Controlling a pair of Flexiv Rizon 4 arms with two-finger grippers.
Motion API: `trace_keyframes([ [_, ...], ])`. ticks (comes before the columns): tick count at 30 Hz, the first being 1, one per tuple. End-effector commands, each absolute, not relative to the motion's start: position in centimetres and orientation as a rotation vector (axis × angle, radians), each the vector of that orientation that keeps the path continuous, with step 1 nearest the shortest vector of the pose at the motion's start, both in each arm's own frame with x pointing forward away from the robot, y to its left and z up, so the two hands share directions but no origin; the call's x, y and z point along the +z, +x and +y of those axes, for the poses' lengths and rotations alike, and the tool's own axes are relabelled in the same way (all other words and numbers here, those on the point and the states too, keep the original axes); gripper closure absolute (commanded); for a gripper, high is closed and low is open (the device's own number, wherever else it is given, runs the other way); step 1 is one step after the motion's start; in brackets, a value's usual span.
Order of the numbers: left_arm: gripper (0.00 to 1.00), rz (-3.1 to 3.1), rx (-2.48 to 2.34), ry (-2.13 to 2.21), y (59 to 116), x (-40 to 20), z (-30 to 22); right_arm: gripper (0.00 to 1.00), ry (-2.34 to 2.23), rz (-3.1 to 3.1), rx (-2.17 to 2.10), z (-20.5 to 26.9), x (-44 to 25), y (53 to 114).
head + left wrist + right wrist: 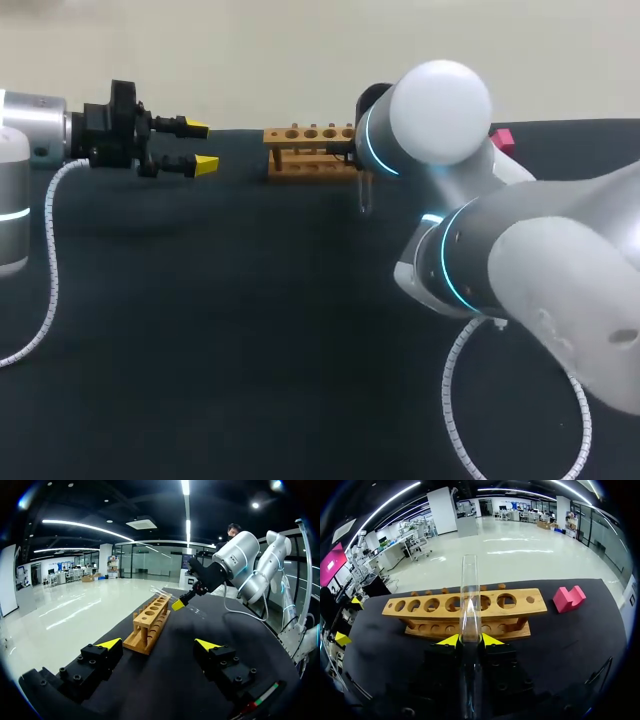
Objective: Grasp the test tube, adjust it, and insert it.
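Observation:
A clear glass test tube [470, 595] is clamped between the yellow tips of my right gripper [470, 640], which is shut on it. The tube points ahead over the wooden rack [465, 612], near its middle holes, and is outside every hole. In the head view the tube's lower end [366, 196] hangs in front of the rack [310, 150], and my right arm's joint hides the gripper itself. My left gripper [200, 147] stands open and empty to the left of the rack. Its own view shows its fingers [158, 644] spread wide, facing the rack's end [150, 625].
A pink block [568, 599] lies on the black table to the right of the rack, and shows behind my right arm [503, 140] in the head view. My right arm's white elbow [520, 260] fills the table's right side. A coiled cable [50, 270] hangs from my left arm.

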State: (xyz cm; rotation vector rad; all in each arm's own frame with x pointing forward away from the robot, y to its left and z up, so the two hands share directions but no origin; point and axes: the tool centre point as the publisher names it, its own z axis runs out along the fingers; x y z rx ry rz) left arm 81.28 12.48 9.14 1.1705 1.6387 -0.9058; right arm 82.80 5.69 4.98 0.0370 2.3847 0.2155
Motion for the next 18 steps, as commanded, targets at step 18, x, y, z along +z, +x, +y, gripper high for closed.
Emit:
trace_keyframes([
  [18, 0.0, 1.634, -0.902, 1.167, 81.1, 9.0, 12.5, 1.0, 0.01, 2.536, 0.297, 5.6, 3.6, 83.2],
])
